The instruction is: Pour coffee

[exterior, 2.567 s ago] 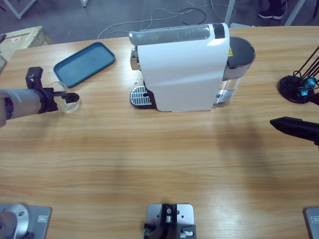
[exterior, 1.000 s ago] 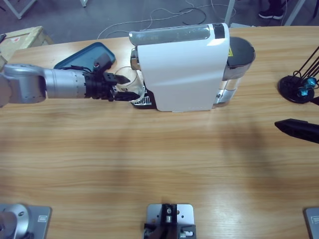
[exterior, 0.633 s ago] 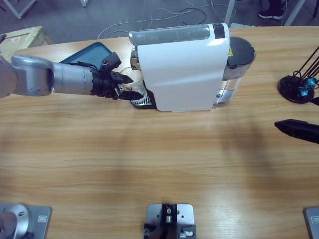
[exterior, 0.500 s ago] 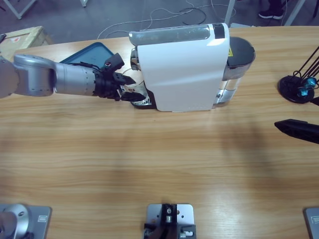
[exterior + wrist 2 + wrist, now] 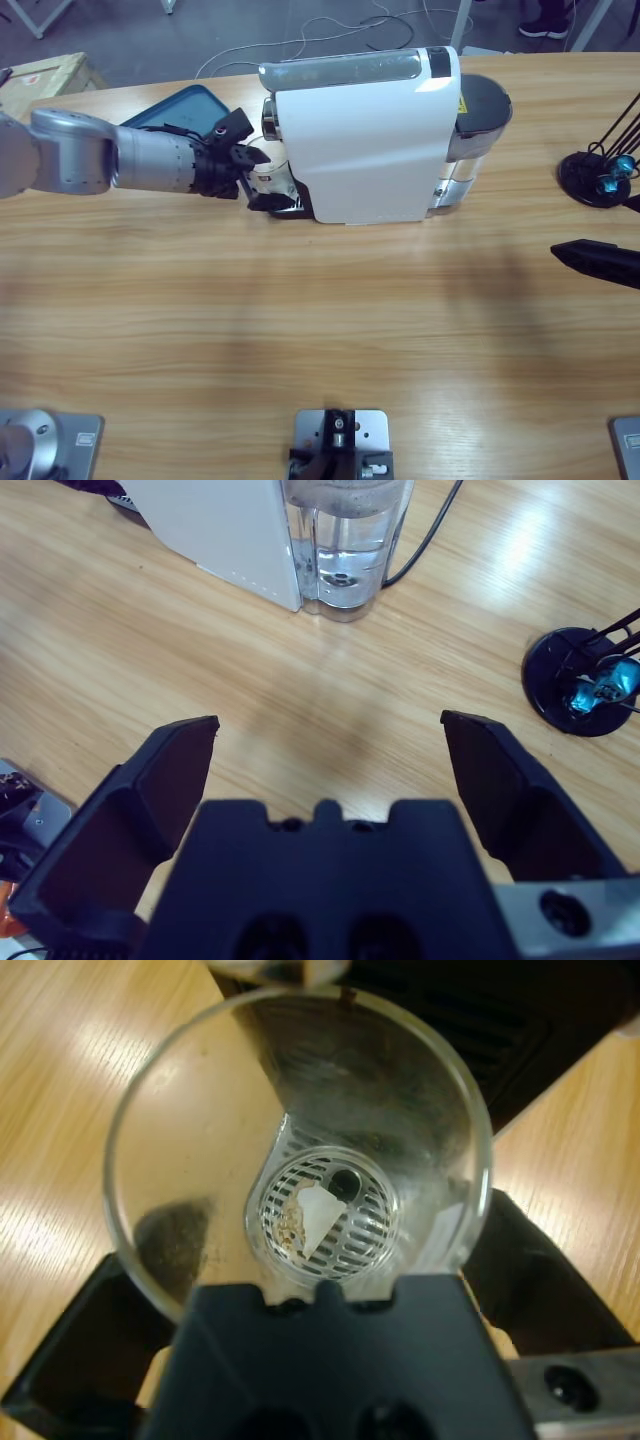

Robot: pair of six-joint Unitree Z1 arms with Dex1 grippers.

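Now carried from beside the blue tray (image 5: 168, 120) to the coffee machine (image 5: 365, 135): glass cup (image 5: 300, 1160) over the drip grate (image 5: 325, 1210), standing between open left jaws. Right jaws apart, idle. Ready for brewing.

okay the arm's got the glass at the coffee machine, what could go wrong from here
The left tool's open fingers are on either side of the clear glass on the drip grate. A one-sided rim grip could let it tip or slip when released.

The glass sits tight against the white coffee machine; pushing further could knock the glass or shove the machine.

Whether the spout lines up over the glass cannot be told; if it is off, coffee could run onto the wooden table.
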